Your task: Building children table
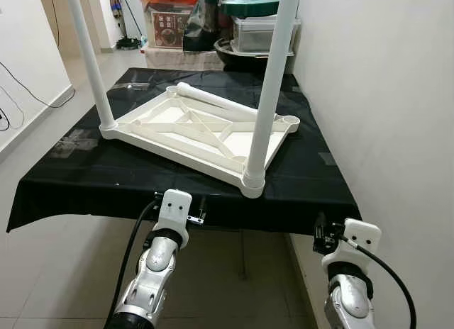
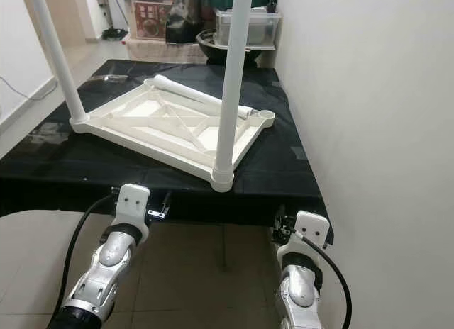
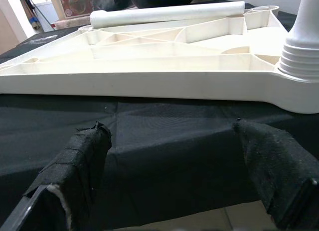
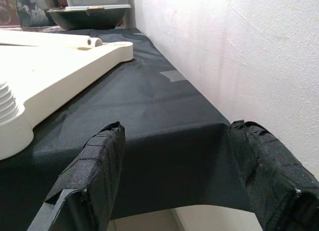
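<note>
White walls stand on both sides of us, and a bench [image 1: 106,180] with a black cloth [image 1: 312,173] over it sits against the wall by our right arm. On the bench lies the white table top [image 1: 191,134], turned upside down so we see its ribs. Two white legs stick straight up from it. One leg [image 1: 273,81] stands in the corner nearest us, and the other leg [image 1: 89,56] stands in the corner farther off to the left. A third, loose leg [image 1: 216,100] lies flat across the far side of the table top.

Our left hand [image 3: 169,166] is low, just in front of the bench edge. Its two black fingers [image 3: 82,166] are wide apart and hold nothing. The near edge of the table top is just past this hand, and the socket of the standing leg [image 3: 299,52] is ahead of it, toward our right side.

Our right hand [image 4: 174,171] is also at the bench edge, close to the wall. Its fingers [image 4: 94,166] are wide apart too, with nothing between them. The table top corner [image 4: 15,126] lies ahead of this hand, toward our left side, with bare cloth in front of it.

Far behind the bench we see plastic boxes [image 1: 174,17] and a dark bowl [image 1: 241,56]. Below us is a tile floor [image 1: 234,272].
</note>
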Controlling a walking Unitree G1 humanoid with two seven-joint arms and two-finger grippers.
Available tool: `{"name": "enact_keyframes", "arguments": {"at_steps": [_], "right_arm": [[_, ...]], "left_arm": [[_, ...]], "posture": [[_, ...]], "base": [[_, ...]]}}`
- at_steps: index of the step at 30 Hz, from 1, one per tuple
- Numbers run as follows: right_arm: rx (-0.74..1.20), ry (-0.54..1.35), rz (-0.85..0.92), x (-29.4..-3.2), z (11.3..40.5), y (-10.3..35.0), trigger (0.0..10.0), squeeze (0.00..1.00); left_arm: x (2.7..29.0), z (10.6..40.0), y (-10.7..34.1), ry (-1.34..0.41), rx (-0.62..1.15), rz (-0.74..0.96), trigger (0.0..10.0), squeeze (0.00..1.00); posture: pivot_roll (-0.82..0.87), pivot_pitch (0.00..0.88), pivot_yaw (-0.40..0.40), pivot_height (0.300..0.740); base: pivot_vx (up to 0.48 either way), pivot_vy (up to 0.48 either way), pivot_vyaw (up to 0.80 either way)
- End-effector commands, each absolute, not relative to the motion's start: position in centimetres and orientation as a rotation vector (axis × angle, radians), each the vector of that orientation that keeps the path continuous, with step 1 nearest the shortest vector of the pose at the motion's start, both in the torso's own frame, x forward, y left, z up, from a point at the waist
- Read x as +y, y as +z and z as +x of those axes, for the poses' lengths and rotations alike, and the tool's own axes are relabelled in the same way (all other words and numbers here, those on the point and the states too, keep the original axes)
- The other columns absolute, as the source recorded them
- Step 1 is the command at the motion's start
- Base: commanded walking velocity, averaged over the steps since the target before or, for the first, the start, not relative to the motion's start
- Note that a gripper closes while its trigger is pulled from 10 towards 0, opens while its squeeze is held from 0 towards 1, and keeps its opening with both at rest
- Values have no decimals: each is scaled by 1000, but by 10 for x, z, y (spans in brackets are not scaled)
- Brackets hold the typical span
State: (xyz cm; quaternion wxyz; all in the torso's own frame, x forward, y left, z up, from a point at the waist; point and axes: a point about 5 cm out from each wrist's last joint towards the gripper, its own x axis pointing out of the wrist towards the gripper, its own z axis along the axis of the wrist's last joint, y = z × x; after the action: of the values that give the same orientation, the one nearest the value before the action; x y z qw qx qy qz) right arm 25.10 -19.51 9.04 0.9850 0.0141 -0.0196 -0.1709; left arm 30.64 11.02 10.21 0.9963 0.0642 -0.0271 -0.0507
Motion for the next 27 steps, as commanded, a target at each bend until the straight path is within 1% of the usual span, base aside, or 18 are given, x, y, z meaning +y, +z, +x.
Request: {"name": "enact_keyframes", "arguments": {"at_steps": [1, 11, 13, 16, 27], "right_arm": [[-48, -347, 27, -194, 250, 92, 10000, 0], [-39, -333, 23, -192, 251, 91, 10000, 0], [-38, -331, 22, -192, 251, 91, 10000, 0], [-37, -330, 22, -192, 251, 91, 10000, 0], [-34, -330, 24, -191, 251, 91, 10000, 0]], "left_arm": [[112, 304, 100, -90, -43, 133, 10000, 0], [110, 303, 100, -98, -46, 135, 10000, 0], [110, 303, 100, -100, -47, 138, 10000, 0], [110, 303, 100, -101, -47, 138, 10000, 0], [107, 303, 101, -122, -59, 141, 10000, 0]], "posture": [[109, 0, -54, 740], [110, 0, -53, 740], [110, 0, -53, 740], [110, 0, -53, 740], [111, 0, -53, 740]], "base": [[0, 0, 0], [0, 0, 0], [240, 0, 0], [0, 0, 0], [257, 0, 0]]}}
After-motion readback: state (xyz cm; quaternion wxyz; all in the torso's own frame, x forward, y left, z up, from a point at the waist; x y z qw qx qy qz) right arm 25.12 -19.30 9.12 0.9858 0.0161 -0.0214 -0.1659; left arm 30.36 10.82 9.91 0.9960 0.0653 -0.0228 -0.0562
